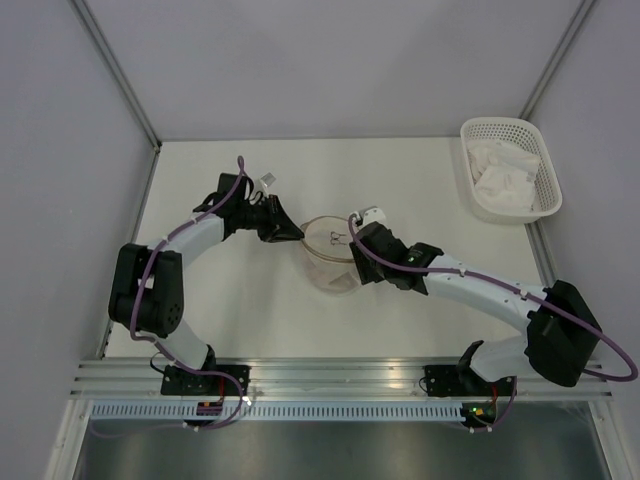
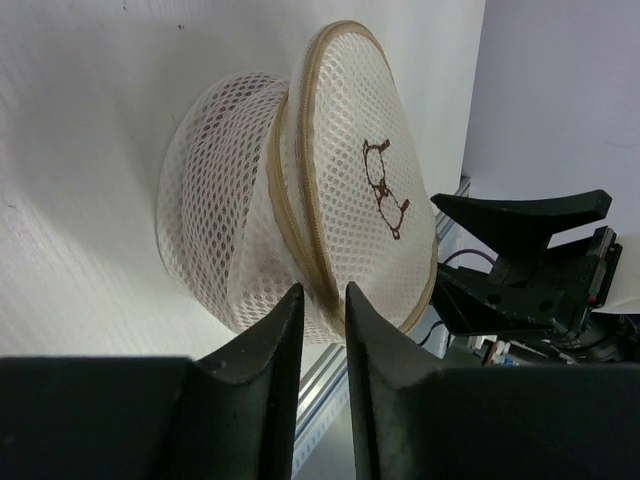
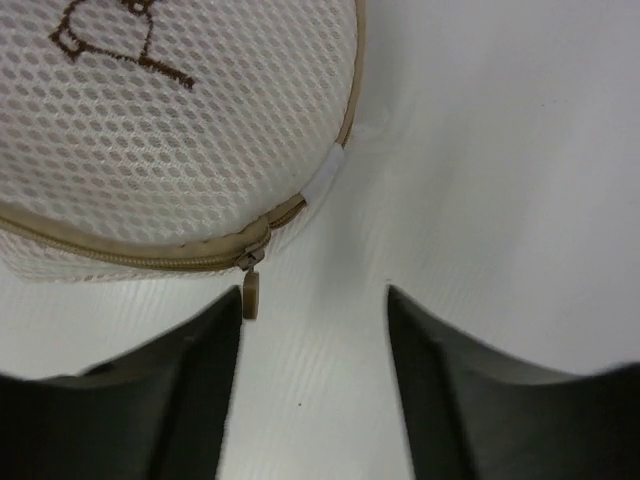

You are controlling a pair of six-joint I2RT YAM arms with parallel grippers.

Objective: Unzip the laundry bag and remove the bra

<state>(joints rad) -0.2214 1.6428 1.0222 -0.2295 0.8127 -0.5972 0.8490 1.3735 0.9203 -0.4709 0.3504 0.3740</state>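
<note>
The laundry bag [image 1: 333, 258], a round whitish mesh pod with a brownish zip rim, lies mid-table. Its flat flap with the dark bra drawing [image 2: 385, 190] faces up. In the left wrist view the flap stands a little apart from the dome at its far side. My left gripper [image 1: 299, 236] is shut on the zip rim [image 2: 322, 285] at the bag's left edge. My right gripper [image 3: 315, 295] is open and empty, low over the table beside the bag. The zip pull [image 3: 250, 292] hangs just by its left finger. The bra is hidden inside the mesh.
A white plastic lattice basket [image 1: 541, 150] holding white cloth stands at the table's back right. Grey walls enclose the table on three sides. An aluminium rail [image 1: 330, 375] runs along the near edge by the arm bases.
</note>
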